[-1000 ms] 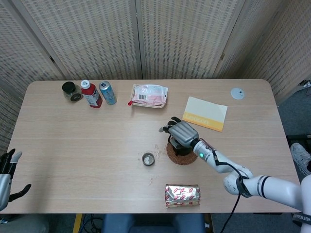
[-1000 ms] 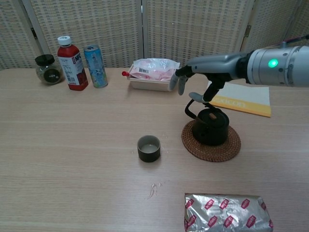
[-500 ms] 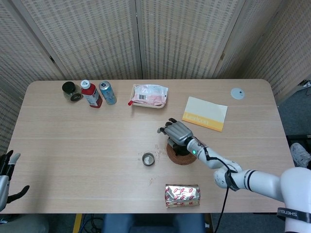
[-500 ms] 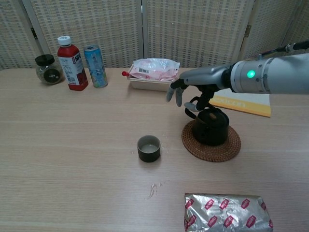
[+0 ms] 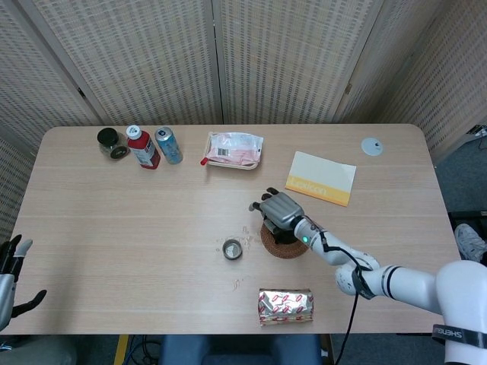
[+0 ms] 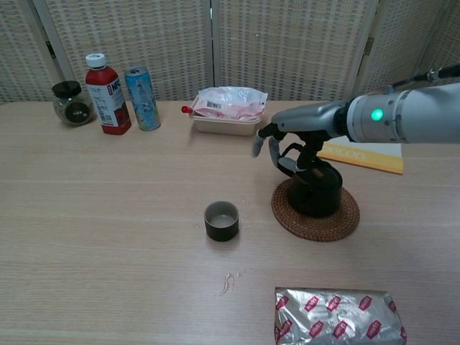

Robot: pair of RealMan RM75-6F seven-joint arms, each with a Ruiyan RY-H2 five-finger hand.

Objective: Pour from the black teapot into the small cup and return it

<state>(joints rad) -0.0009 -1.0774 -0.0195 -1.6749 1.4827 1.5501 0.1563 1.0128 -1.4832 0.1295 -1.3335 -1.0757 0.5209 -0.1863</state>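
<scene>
The wooden table fills most of the head view, backed by woven folding screens across the top of the frame. It carries the working set near the centre and clutter along its far edge.

Right of centre, the right hand lies over the black teapot, which stands upright on a round woven coaster. The fingers curl down around the pot's handle and top, but whether they have closed on it I cannot tell; the pot looks seated on the coaster. Judging by this, the step in hand is turning the pot on the coaster so its handle points right. The hand comes in from the pot's right side, probably so the spout can tip left toward the cup.

The small cup sits alone on bare wood just left of the coaster, apart from it, open side up.

At the lower centre of the head view lies a foil packet. A yellow booklet lies right of centre, toward the far edge. A pink packaged tray sits at upper centre. At upper left stand 1 red bottle, 1 blue can and 1 dark jar, grouped well away from the pour.

The left hand waits at the lower left edge, released, fingers apart, holding nothing.
</scene>
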